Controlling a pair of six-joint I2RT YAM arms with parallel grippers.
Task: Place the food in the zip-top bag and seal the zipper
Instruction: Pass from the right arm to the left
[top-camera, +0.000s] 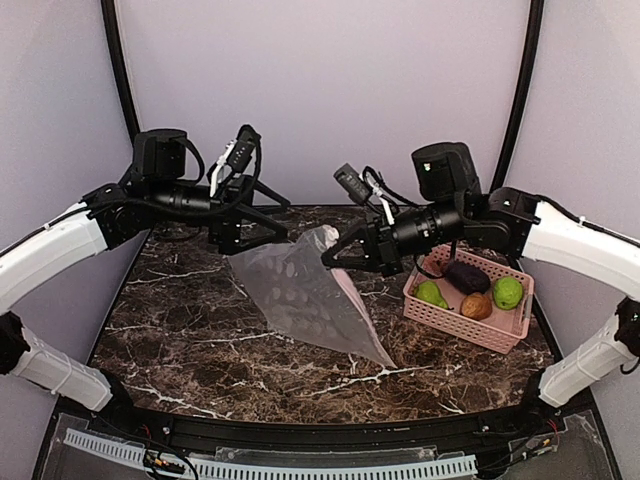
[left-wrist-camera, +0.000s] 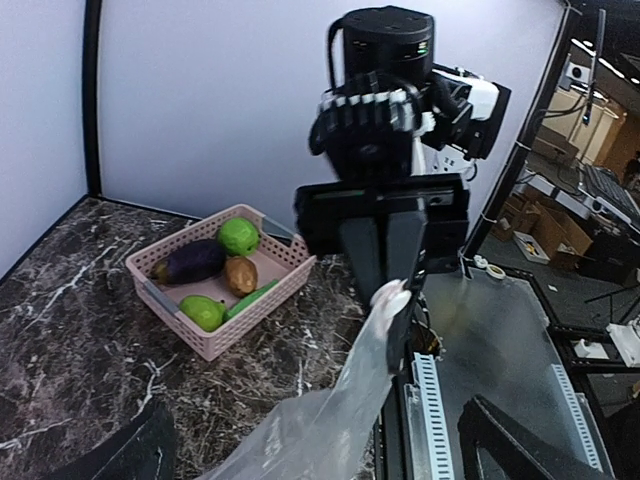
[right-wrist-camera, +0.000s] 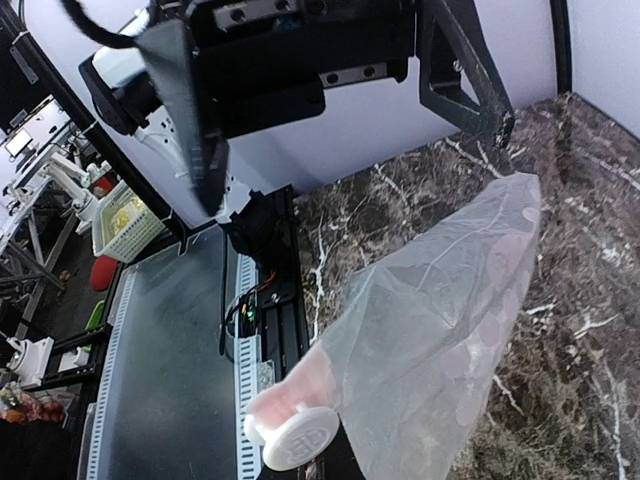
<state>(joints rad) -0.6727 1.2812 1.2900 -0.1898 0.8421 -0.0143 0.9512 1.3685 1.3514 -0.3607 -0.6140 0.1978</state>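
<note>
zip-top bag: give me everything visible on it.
The zip-top bag is clear, soft plastic printed with white dots, a pale pink zipper strip along one edge, white slider tab at the pinched end. It looks empty and slack. The right claw pinches one top corner; it drapes down to the marble table. The open left claw is beside it.

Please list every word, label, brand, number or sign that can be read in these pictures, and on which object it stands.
No text can be read in any view.
Zip-top bag: only white dots, no words.
White round tab at its pink edge: a raised mark, too blurred to read.
Pink basket: no label visible.
</note>
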